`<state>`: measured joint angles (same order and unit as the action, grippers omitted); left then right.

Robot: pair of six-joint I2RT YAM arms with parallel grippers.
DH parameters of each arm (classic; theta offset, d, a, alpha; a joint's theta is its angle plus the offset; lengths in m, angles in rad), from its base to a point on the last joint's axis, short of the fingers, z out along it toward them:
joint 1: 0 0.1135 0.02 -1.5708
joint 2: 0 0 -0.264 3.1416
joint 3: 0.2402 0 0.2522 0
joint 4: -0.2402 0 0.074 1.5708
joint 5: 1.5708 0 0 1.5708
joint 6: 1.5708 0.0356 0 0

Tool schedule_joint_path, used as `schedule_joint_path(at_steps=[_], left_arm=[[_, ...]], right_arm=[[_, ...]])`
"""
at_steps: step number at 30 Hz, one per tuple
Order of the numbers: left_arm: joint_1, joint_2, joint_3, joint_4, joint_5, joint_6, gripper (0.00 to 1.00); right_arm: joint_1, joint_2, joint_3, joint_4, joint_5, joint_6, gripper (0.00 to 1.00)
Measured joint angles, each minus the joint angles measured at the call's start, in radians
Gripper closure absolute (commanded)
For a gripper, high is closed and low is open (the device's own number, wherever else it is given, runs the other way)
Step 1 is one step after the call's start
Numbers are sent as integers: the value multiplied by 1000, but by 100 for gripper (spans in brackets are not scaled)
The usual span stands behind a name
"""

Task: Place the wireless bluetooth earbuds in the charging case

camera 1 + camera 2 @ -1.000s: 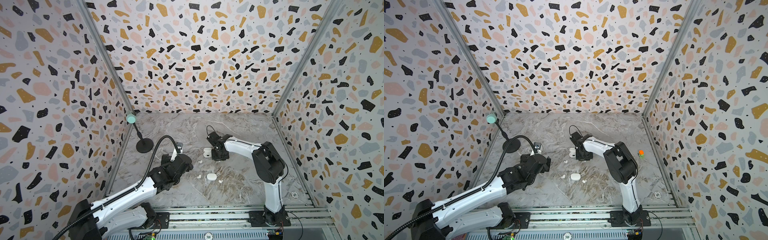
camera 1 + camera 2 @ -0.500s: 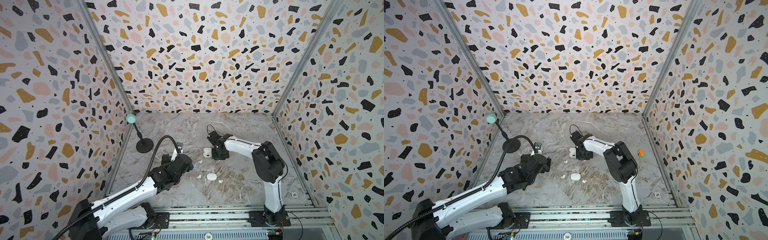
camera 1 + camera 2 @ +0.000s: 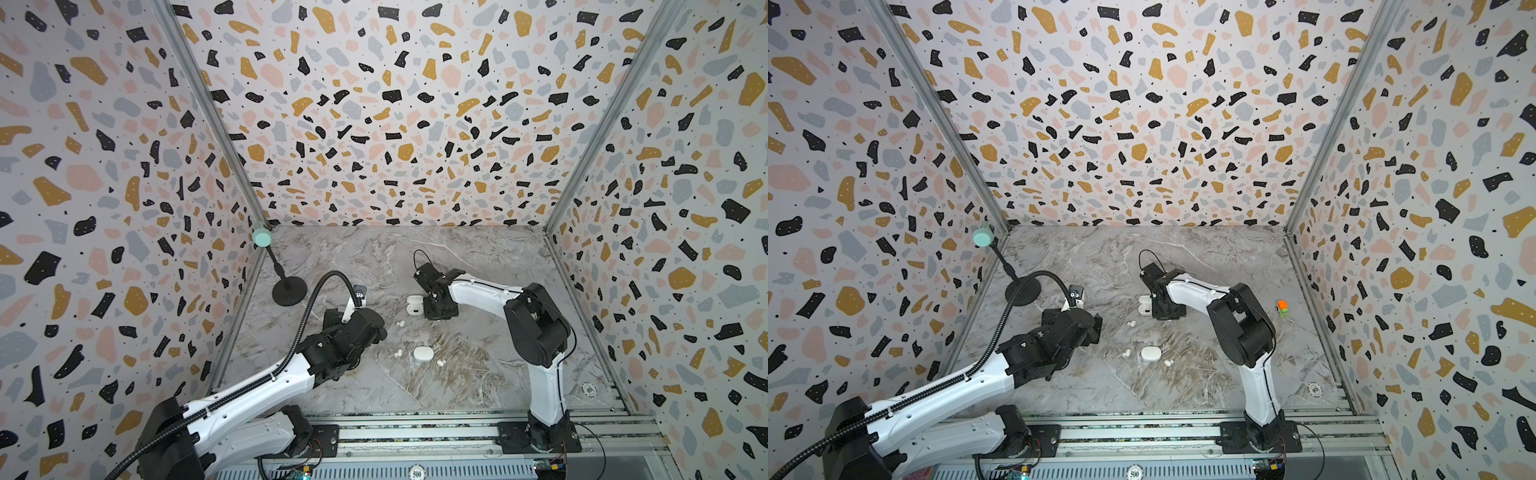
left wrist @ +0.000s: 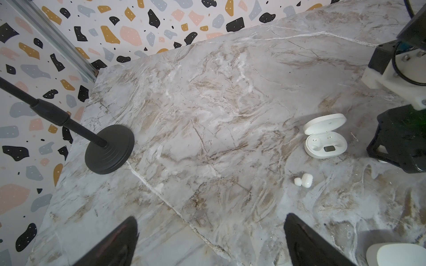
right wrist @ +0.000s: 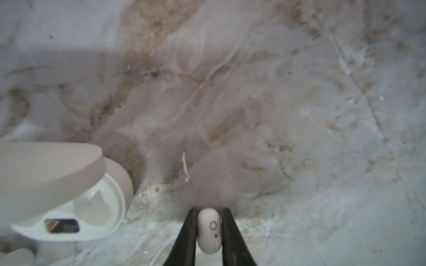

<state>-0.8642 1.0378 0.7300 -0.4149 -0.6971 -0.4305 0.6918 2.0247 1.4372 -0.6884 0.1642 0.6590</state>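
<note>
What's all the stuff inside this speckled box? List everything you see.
table: one, grey marble, floor of box
loose earbuds: three, white, scattered mid-table
held earbud: one, white, pinched in right end effector
open case: one, white, mid-table
closed case: one, white, nearer the front
microphone stand: one, black, mint head, back left
toy: one, orange-green, right side
chips: two, white, front right and front rail
left end effector: one, black, open, empty
right end effector: one, black, shut on held earbud

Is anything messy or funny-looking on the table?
Yes. Three tiny white earbuds lie scattered loose on the table, not in a case: two beside the closed case, one near the open case. The right hand pinches a fourth earbud. An orange toy sits alone, far right.
</note>
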Motion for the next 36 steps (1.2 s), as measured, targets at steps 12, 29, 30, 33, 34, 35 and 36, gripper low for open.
schedule_joint_path(at_steps=[12,29,30,33,34,35,36], left_arm=[[0,0,0,0,2,0,0],[0,-61,0,-39,13,0,0],[0,-63,0,-37,16,0,0],[0,-63,-6,-29,23,0,0],[0,-63,-9,-28,27,0,0],[0,-63,-11,-28,29,0,0],[0,-62,-13,-27,32,0,0]], right_arm=[[63,-132,-27,12,69,-15,80],[157,-248,-47,84,129,-95,80],[158,-248,-47,92,129,-101,80],[159,-248,-47,108,129,-116,80],[158,-248,-47,113,129,-120,80],[158,-248,-47,120,129,-127,80],[158,-247,-47,125,129,-130,80]])
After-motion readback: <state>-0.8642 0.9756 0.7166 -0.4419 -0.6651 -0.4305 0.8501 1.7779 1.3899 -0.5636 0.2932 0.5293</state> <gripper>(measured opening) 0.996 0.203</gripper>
